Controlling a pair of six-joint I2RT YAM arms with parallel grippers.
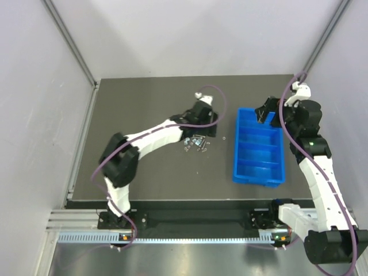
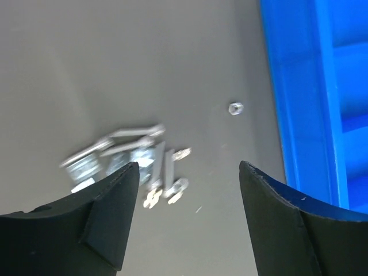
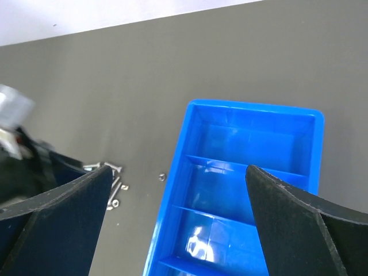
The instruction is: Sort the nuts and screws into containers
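Two claws are showing on my feeds, and the right is standing wide open and the left is partly closing, with nothing between their fingers. I am watching the left claw (image 2: 190,167) hovering over a small heap of tiny silvery metal screws (image 2: 132,135), and its tips are not touching the surface. The right claw (image 3: 178,169) is hanging above the far end of the bright blue rectangular plastic tray (image 3: 253,107), clear of its walls. Everything is lying on a dark grey matt surface (image 1: 149,167), boxed in by pale walls (image 1: 34,115) and slim metal rails (image 1: 70,40). I am counting one tray with four compartments in a row, and one small silvery ring-like nut (image 2: 235,108) sitting alone between heap and tray. The heap itself is blurring too much for me to count its pieces.
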